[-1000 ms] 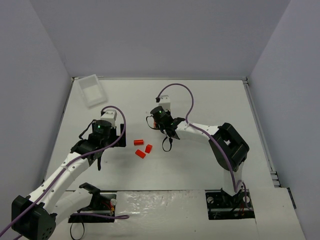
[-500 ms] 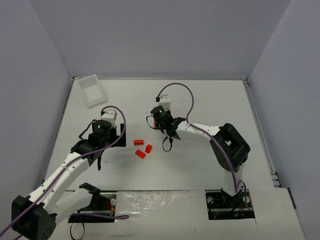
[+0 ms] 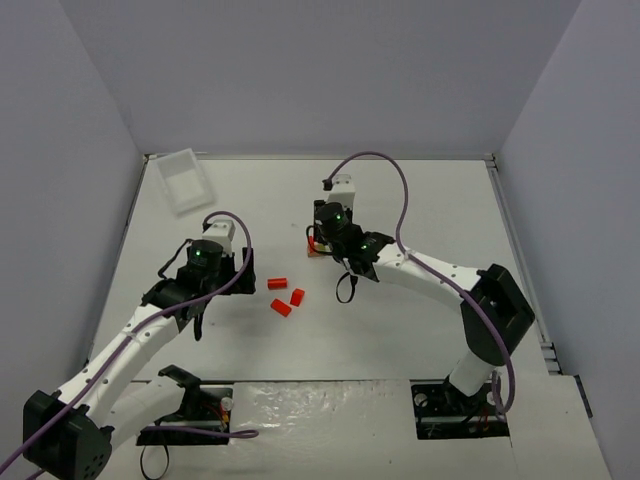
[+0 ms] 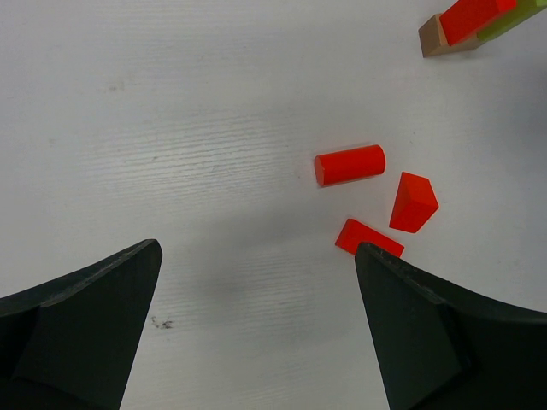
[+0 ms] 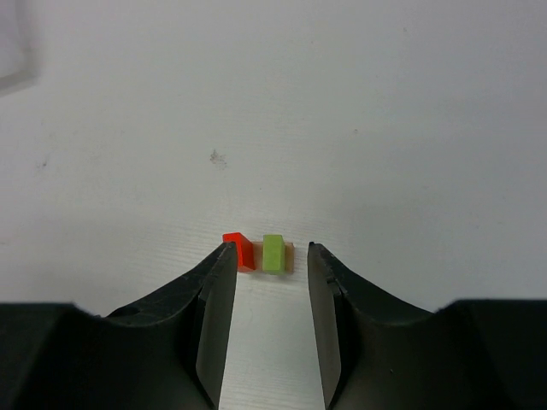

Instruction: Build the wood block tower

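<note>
Three loose red pieces in top view, close together mid-table (image 3: 430,200): red cylinder (image 3: 277,284), red wedge (image 3: 297,296), red bar (image 3: 281,308). Wood block tower (image 3: 315,247) further back, apart from them, partly hidden by right arm (image 3: 440,270). Clear tray (image 3: 185,180) in far back-left corner, well apart. Neither pincer's state readable here.

Left wrist: left gripper (image 4: 256,252) spread wide, nothing between, over bare table just short of the three reds. Shapes clear only here: round cylinder, wedge, flat bar. Tower cropped at top-right corner.

Right wrist: right gripper (image 5: 267,256) parted narrowly, pinching nothing; tower well below the tips, framed in the gap. Red piece (image 5: 235,249) well below the fingers, only lined up with the left one in view. Lime piece (image 5: 273,253) beside it on tan base (image 5: 290,254), free of both fingers. Only view showing that clearance.

Likely step: clearing off the tower, then fetching next red. Best done by staying well above it; tiny stack, probably easy to knock.
</note>
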